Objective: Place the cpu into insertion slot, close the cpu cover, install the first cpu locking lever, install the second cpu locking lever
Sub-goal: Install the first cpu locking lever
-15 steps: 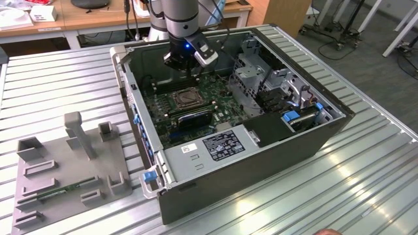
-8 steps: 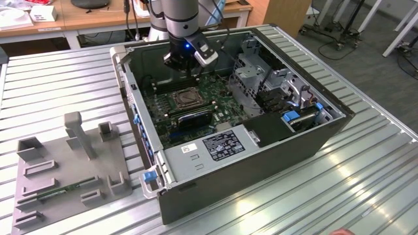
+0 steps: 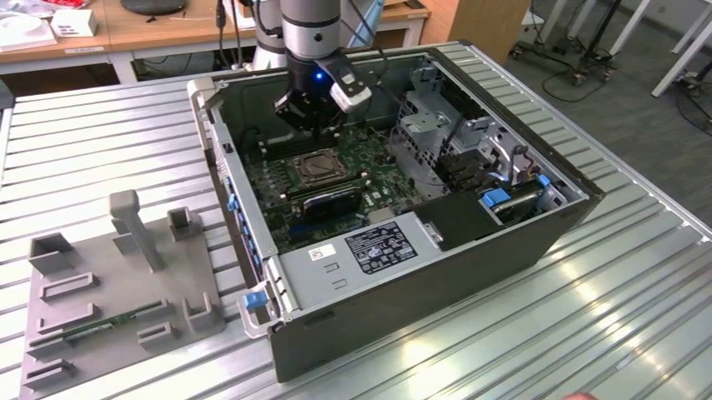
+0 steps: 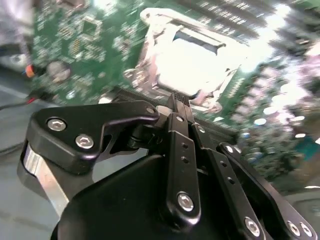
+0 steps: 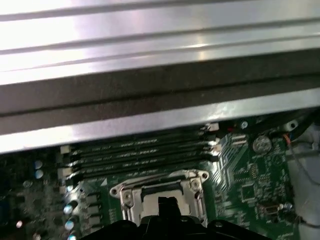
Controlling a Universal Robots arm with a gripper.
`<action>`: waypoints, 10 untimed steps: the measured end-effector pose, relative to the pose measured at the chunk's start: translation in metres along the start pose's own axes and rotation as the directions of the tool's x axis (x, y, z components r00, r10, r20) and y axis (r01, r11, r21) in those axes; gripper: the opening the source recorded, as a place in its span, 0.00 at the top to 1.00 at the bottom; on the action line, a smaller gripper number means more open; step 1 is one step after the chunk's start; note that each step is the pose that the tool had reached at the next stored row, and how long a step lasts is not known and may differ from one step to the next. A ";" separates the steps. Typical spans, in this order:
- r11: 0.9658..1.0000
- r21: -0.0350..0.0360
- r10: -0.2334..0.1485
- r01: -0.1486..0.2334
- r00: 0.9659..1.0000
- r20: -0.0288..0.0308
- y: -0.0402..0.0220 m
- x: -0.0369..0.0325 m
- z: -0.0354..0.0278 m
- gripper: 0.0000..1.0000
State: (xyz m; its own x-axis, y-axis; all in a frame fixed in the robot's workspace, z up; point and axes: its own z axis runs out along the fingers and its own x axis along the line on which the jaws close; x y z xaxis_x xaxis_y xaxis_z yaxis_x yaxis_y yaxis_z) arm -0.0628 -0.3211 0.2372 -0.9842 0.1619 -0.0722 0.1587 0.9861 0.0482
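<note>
The gripper [image 4: 179,98] is hovering over the green motherboard [image 4: 85,45], fingertips pressing together and gripping nothing. The cpu [image 4: 192,62] is sitting just beyond the fingertips in the insertion slot [image 3: 297,168], with the cpu cover [image 4: 150,47] apparently lying closed over it.

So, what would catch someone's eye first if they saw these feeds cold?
The open computer case on the ribbed metal table, with the gripper hanging inside it over the green motherboard. In the second wrist view the silvery cpu cover gleams just beyond the shut gripper. A grey fixture tray lies at the exterior view's left.
</note>
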 end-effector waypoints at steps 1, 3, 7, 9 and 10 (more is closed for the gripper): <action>1.000 0.020 -0.001 0.001 1.000 -0.014 0.0000 -0.0002 0.0000 0.89; 0.999 0.053 -0.001 0.003 0.999 -0.035 0.0001 -0.0003 0.0001 0.89; 0.997 0.072 -0.021 0.025 0.998 -0.064 0.0002 -0.0010 0.0007 0.89; 0.996 0.072 -0.039 0.044 0.997 -0.067 0.0001 -0.0010 0.0010 0.89; 0.996 0.072 -0.040 0.045 0.997 -0.067 0.0001 -0.0010 0.0010 0.89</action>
State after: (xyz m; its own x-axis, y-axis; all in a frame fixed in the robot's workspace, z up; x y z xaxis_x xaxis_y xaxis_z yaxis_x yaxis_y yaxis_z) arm -0.0617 -0.3211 0.2363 -0.9928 0.1195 -0.0073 0.1197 0.9925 -0.0265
